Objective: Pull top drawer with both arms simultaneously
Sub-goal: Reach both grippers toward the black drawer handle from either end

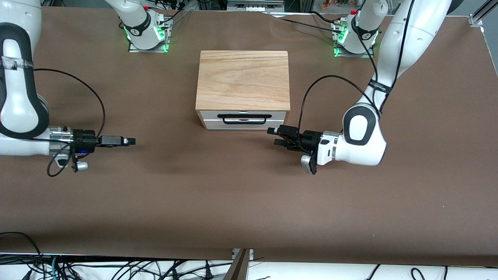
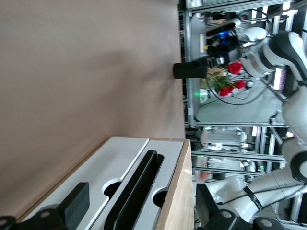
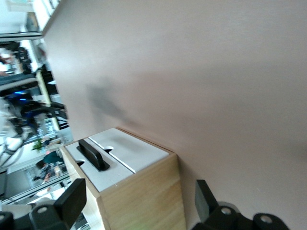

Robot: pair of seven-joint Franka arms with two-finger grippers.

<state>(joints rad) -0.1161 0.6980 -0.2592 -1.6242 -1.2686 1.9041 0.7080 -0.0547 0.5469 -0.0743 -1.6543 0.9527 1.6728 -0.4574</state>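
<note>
Drawer [image 1: 243, 115] looks light and rigid; my left hand [image 1: 277, 137] at its 4 o'clock and right hand [image 1: 130, 141] at 8 o'clock, both released, should take the thick black bar handle [image 1: 244, 118].

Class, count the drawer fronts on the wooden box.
2: the top drawer with the black handle, shut under the oak top, and a lower drawer beneath it, nearest the table.

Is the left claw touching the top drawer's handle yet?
Apart. The front view shows the pale lower drawer front between the left claw and the handle of the top drawer.
</note>
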